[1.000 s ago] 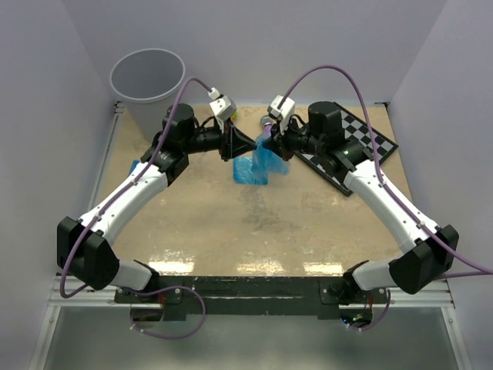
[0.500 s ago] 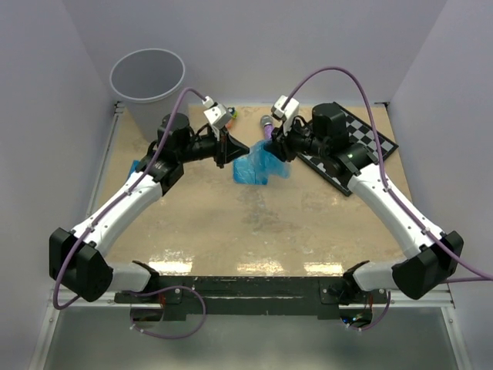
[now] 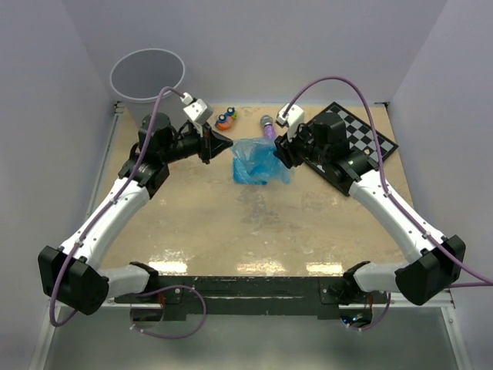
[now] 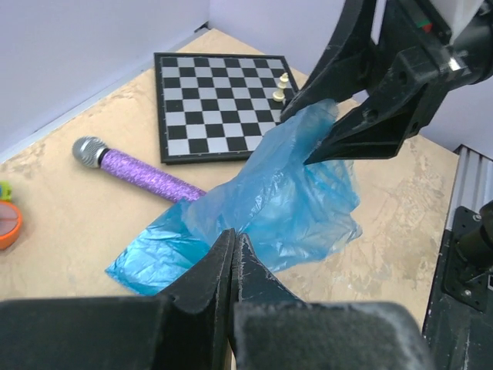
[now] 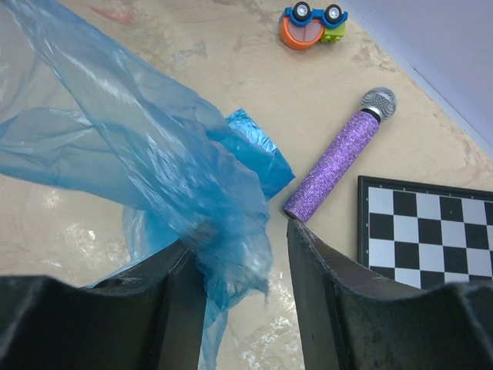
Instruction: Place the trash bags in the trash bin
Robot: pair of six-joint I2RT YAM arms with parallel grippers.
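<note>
A blue trash bag [image 3: 258,162] hangs between my two grippers over the middle back of the table. It also shows in the left wrist view [image 4: 269,204] and the right wrist view [image 5: 146,154]. My right gripper [image 3: 283,154] is open at the bag's right edge. In the right wrist view [image 5: 239,239] the film hangs between the jaws against the left finger. My left gripper [image 3: 223,142] is shut on the bag's left edge, with its fingertips together in the left wrist view [image 4: 233,247]. The grey trash bin [image 3: 131,108] stands at the back left corner.
A purple glittery microphone [image 3: 267,127] lies just behind the bag. A chessboard [image 3: 362,139] with small pieces sits at the back right. An orange and blue toy car [image 3: 225,120] sits behind the left gripper. Walls close in on the left, back and right.
My left gripper has closed on the bag and drawn back to the left towards the bin. The bag has sagged and spread wider. My right gripper has shifted slightly right.
</note>
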